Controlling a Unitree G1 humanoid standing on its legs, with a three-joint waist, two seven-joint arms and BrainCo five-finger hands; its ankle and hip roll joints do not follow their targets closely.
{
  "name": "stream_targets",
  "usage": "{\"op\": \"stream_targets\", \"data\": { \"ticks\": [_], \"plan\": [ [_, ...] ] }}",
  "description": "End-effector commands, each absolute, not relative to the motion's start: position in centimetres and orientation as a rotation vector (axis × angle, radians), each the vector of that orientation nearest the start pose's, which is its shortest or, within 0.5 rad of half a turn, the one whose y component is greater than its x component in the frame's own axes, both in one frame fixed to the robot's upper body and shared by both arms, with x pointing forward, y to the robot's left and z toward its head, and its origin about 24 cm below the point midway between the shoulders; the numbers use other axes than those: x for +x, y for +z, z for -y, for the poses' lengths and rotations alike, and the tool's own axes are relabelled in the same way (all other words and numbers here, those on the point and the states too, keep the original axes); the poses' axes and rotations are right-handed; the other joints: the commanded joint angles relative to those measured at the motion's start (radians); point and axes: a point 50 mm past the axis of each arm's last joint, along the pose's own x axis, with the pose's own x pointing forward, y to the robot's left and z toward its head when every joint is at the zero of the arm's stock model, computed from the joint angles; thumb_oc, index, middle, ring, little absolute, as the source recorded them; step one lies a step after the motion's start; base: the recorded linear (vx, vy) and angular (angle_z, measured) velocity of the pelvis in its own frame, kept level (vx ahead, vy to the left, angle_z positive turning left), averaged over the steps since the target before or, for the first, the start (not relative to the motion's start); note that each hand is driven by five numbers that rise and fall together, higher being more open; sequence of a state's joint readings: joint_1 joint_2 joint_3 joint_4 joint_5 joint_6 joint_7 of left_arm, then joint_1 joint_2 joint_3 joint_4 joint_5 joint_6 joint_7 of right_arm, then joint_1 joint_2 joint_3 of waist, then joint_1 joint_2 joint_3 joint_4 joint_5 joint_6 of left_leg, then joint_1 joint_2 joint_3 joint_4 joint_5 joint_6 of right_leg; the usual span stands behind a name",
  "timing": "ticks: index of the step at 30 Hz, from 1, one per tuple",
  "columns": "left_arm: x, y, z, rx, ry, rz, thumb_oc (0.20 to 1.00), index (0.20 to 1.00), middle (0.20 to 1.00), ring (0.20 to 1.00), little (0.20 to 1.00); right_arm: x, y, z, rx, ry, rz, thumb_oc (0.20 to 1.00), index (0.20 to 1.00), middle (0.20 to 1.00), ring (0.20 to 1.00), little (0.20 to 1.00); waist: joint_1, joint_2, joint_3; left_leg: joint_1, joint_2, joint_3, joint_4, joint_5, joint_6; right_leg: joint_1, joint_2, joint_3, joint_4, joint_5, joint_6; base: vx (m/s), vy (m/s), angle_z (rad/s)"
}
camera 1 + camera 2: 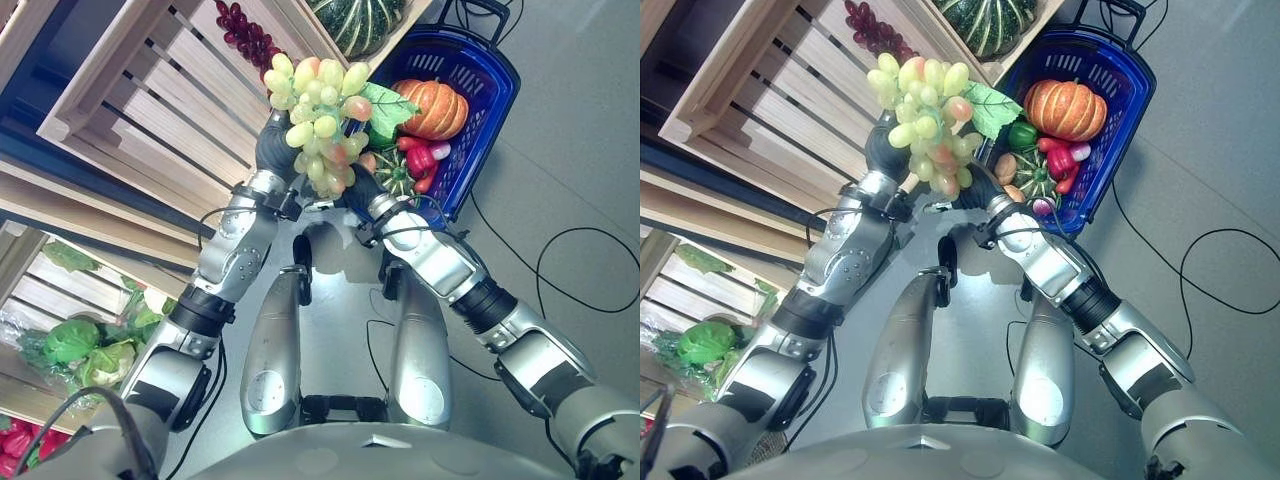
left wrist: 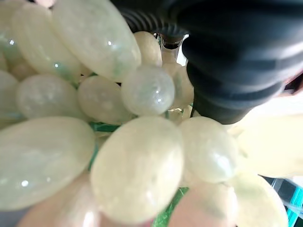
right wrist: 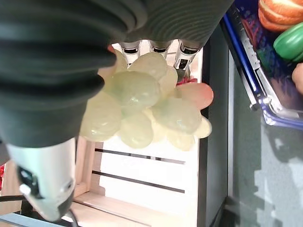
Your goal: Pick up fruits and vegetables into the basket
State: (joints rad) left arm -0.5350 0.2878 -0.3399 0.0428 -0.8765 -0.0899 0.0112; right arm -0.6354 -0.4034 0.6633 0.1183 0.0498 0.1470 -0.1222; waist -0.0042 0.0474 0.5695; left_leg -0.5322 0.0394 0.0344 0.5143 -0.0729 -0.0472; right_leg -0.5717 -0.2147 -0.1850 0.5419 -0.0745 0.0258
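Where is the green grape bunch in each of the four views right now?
Left eye view: green grape bunch upper centre, above both wrists.
Right eye view: bunch upper centre-left.
Left wrist view: grapes close against the camera.
Right wrist view: bunch centre, under silver fingers.
Shared landmark: blue basket, beside the bunch.

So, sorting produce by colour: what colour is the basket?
Blue basket, clearest in the right eye view.
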Motion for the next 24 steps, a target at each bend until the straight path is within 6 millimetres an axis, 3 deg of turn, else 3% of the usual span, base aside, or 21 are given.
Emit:
{"op": "stream_targets", "data": {
  "ticks": [1, 4, 5, 6, 7, 24],
  "plan": [
    [28.0, 20.3, -4.0, -0.631, -0.851, 0.402, 0.200, 0.200, 0.200, 0.200, 0.200, 30.2, 17.1, 0.9, -0.419, 0.625, 0.493, 1.000, 1.000, 1.000, 1.000, 1.000, 0.016, -0.017, -0.049, 0.027, -0.051, 0.083, -0.029, -0.071, 0.060, 0.054, -0.005, 0.010, -0.054, -0.023, 0.060, 0.00, 0.000, 0.00],
    [27.8, 20.1, -3.5, -0.699, -0.869, 0.371, 0.200, 0.200, 0.200, 0.200, 0.200, 30.2, 17.2, 0.8, -0.382, 0.604, 0.503, 1.000, 1.000, 1.000, 1.000, 1.000, 0.016, -0.019, -0.049, 0.028, -0.051, 0.085, -0.031, -0.071, 0.061, 0.056, -0.006, 0.008, -0.058, -0.021, 0.059, 0.00, 0.000, 0.00],
    [27.8, 20.0, -3.4, -0.724, -0.874, 0.356, 0.200, 0.200, 0.200, 0.200, 0.200, 30.2, 17.3, 0.8, -0.368, 0.588, 0.512, 0.755, 0.755, 0.755, 0.755, 0.755, 0.016, -0.019, -0.049, 0.027, -0.051, 0.085, -0.030, -0.071, 0.062, 0.055, -0.006, 0.008, -0.058, -0.020, 0.060, 0.00, 0.000, 0.00],
    [27.8, 19.9, -3.3, -0.746, -0.876, 0.345, 0.200, 0.200, 0.200, 0.200, 0.200, 30.2, 17.3, 0.9, -0.352, 0.573, 0.518, 0.379, 0.379, 0.379, 0.379, 0.379, 0.015, -0.020, -0.049, 0.028, -0.051, 0.086, -0.031, -0.071, 0.063, 0.057, -0.007, 0.007, -0.060, -0.019, 0.059, 0.00, 0.000, 0.00],
    [27.8, 19.8, -3.2, -0.768, -0.875, 0.334, 0.200, 0.200, 0.200, 0.200, 0.200, 30.3, 17.5, 1.0, -0.327, 0.551, 0.532, 0.200, 0.200, 0.200, 0.200, 0.200, 0.015, -0.020, -0.049, 0.027, -0.052, 0.086, -0.031, -0.071, 0.063, 0.057, -0.007, 0.006, -0.062, -0.018, 0.059, 0.00, 0.000, 0.00],
    [27.8, 18.5, -4.4, -0.654, -0.765, 0.384, 0.200, 0.200, 0.200, 0.200, 0.200, 30.7, 17.7, 4.1, -0.194, 0.395, 0.570, 0.200, 0.200, 0.200, 0.200, 0.200, 0.009, -0.019, -0.049, 0.033, -0.049, 0.083, -0.041, -0.067, 0.068, 0.065, -0.007, -0.004, -0.067, -0.018, 0.056, 0.00, 0.000, 0.00]
  ]
}}
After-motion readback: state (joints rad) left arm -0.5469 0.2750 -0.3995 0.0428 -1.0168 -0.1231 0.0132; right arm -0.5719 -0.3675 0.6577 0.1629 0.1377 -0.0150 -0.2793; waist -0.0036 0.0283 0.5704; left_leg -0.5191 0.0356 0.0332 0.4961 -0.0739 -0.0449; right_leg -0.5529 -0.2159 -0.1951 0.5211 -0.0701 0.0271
